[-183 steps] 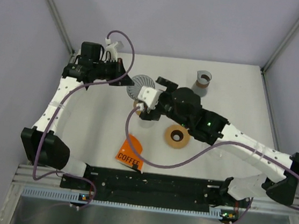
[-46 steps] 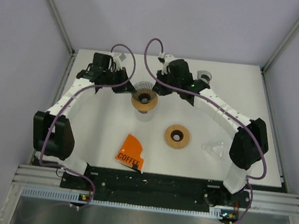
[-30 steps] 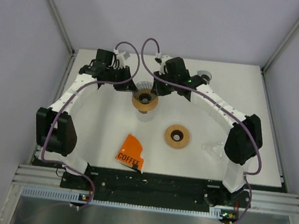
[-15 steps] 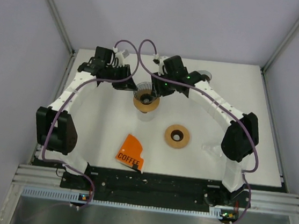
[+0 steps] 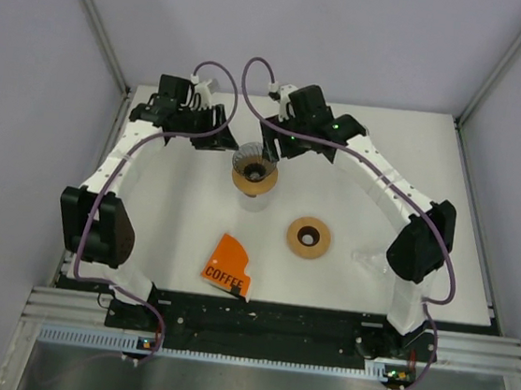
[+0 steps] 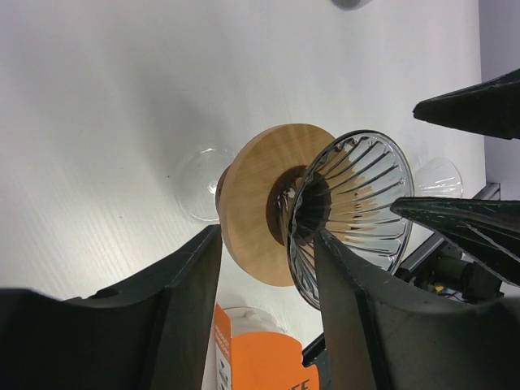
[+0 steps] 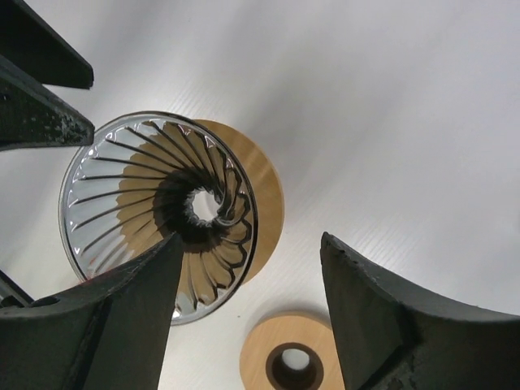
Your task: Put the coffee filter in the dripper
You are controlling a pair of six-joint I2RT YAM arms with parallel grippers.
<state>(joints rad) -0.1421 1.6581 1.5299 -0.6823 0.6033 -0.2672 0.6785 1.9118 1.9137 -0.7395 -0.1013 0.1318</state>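
While looking down from the top camera, finding the ribbed clear-glass cone dripper with its round wooden collar (image 5: 254, 171) standing at the far middle of the white desk (image 5: 175, 204), flanked closely by the left end effector (image 5: 219, 143) and the right end effector (image 5: 268, 149). Seeing no paper coffee filter anywhere here, so unable to tell where it is. Noting only a loose wooden ring (image 5: 308, 237), an orange packet marked COFFEE (image 5: 227, 264) and a clear see-through item nearer the arm bases. Risking, by this judgement, a knock between the two end effectors if closing in together.

Turning to the left wrist camera, showing the left fingers (image 6: 183, 309) spread wide and gripping nothing, just short of the apparently empty dripper. Likely tipping or sliding the top-heavy glass if nudging its rim while descending.

Moving to the right wrist camera, showing the right fingers (image 7: 382, 325) likewise wide apart and carrying nothing, above bare ribs and an uncovered centre hole. Lacking the filter, so risking a wasted approach. Needing first to find and fetch it, and probably creasing the thin paper or seating it crooked if pinching hard or releasing off-centre.
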